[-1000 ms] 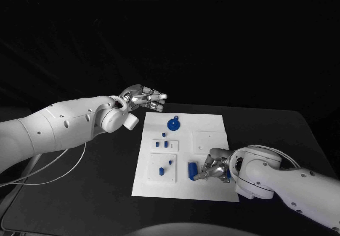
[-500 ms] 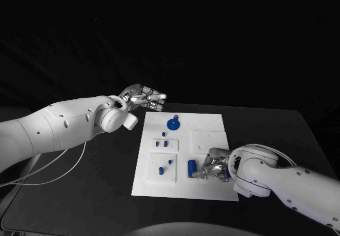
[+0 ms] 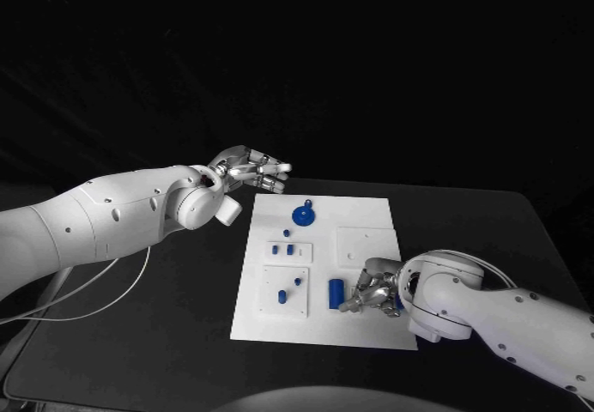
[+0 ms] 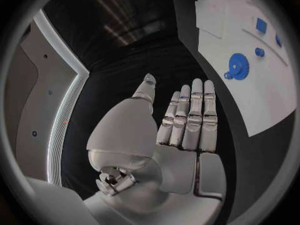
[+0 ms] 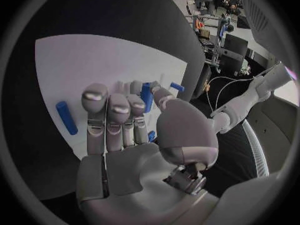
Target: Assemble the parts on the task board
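The thumb and fingers of the right hand (image 3: 375, 293) are curled over the near right part of the white task board (image 3: 372, 215), just beside a blue cylinder (image 3: 336, 293) lying flat. Across the board, one blue gear-like disc (image 3: 302, 215) is lying at the far end, with about five small blue pieces sitting in or near the two raised blocks. The left hand (image 3: 257, 170) is hovering flat, holding nothing, beyond the board's far left corner above the black worktop (image 3: 161, 326).
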Controlling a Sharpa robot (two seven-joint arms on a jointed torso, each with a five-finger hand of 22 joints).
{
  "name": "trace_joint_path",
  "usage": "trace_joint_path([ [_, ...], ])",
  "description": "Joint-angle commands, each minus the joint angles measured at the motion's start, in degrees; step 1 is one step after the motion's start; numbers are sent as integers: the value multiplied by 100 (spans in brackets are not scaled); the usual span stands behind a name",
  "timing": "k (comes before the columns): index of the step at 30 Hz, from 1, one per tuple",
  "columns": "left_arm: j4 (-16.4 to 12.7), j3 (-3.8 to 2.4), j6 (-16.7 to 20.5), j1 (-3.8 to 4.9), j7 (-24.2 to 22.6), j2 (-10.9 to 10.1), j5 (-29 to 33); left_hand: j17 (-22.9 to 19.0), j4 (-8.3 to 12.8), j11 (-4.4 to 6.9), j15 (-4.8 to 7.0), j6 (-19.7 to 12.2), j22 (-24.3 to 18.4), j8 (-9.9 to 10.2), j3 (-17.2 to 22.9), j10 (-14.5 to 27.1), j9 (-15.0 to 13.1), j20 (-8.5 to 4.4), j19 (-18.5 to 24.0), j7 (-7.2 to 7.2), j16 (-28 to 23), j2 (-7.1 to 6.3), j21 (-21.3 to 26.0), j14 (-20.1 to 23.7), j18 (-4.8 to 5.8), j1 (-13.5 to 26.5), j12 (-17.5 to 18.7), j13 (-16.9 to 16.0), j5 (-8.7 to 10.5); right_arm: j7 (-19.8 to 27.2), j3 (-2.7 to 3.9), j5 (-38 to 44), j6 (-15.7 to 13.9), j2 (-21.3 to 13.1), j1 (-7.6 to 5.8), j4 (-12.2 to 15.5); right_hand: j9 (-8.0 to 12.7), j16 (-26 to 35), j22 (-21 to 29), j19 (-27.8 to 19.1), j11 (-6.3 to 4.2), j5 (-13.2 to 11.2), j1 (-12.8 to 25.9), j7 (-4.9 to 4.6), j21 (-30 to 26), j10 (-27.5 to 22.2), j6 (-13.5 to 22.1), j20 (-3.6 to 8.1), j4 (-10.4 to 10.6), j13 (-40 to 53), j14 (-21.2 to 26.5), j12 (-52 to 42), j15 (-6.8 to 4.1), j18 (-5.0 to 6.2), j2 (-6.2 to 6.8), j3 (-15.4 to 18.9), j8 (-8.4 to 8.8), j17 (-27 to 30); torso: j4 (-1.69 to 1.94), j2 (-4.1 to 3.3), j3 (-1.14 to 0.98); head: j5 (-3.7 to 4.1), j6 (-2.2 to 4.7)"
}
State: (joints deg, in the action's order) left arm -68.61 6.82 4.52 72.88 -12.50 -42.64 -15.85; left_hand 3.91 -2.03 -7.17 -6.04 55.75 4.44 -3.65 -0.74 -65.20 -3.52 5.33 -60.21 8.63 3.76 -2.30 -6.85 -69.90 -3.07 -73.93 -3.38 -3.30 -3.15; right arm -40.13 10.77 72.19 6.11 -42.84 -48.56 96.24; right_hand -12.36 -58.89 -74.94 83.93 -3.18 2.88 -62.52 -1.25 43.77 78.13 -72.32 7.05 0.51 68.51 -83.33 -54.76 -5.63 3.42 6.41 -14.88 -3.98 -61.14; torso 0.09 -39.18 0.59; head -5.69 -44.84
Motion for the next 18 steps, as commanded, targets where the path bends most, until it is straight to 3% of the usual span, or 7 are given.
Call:
trace_joint_path([
  [1,5,-3,-89,4,2,4,-30,-3,-12,-7,-9,20,2,6,19,36,-2,0,37,0,-20,32,-38,48,48,-49,-2,-7,34,-111,-4,13,175,17,20,-33,-6,17,-507,299,3,1,-76,-1,-13,17,-33,18,-51,11,-27,6,-23,-86,-25,6,32,4,2,0,-4,-4,-10],
  [3,10,-3,-89,4,4,3,-31,-3,-2,-8,-9,9,2,8,22,36,-1,0,38,1,-20,37,-38,47,48,-56,-2,-7,33,-111,-4,22,138,29,25,-59,-7,16,-508,300,5,3,-42,1,-10,18,-30,17,-28,11,-27,5,-22,-85,-116,6,34,5,-3,0,-3,-5,-16],
  [5,14,-3,-89,4,6,4,-31,-3,0,-8,-9,8,2,8,22,35,-1,0,38,2,-20,37,-38,47,48,-57,-2,-7,33,-105,-4,14,92,42,31,-82,-1,20,-506,303,9,-3,187,-7,-14,16,-8,18,159,10,-24,5,-22,-82,-252,15,37,11,-4,1,-3,-7,-11],
  [9,18,-3,-91,4,11,7,-32,-3,0,-8,-9,8,2,8,22,35,-1,0,38,2,-20,37,-38,47,48,-57,-2,-7,33,-86,-5,-4,15,65,53,-111,20,27,-503,305,1,-11,314,-6,-26,21,-18,36,292,13,-21,20,-34,-90,-124,-248,29,8,-4,-2,-7,-13,-16],
  [12,21,-2,-90,4,14,9,-32,-2,10,-8,-9,2,2,8,22,36,-1,1,39,2,-20,50,-39,47,47,-57,-3,-7,32,-78,-5,-15,4,67,62,-120,23,28,-502,305,2,-11,384,-7,-28,24,-17,34,370,16,-21,19,-32,-91,-142,-258,29,8,-3,-1,-7,-11,-18],
  [18,26,-2,-91,4,15,9,-32,-2,17,-8,-10,-1,2,7,22,36,-1,2,40,2,-20,58,-40,47,46,-58,-3,-8,32,-10,-5,-45,37,5,71,-98,-10,34,-502,301,14,26,158,-13,-34,14,-34,13,273,14,-24,20,-18,-81,167,-197,29,21,-5,0,-5,-7,-9],
])
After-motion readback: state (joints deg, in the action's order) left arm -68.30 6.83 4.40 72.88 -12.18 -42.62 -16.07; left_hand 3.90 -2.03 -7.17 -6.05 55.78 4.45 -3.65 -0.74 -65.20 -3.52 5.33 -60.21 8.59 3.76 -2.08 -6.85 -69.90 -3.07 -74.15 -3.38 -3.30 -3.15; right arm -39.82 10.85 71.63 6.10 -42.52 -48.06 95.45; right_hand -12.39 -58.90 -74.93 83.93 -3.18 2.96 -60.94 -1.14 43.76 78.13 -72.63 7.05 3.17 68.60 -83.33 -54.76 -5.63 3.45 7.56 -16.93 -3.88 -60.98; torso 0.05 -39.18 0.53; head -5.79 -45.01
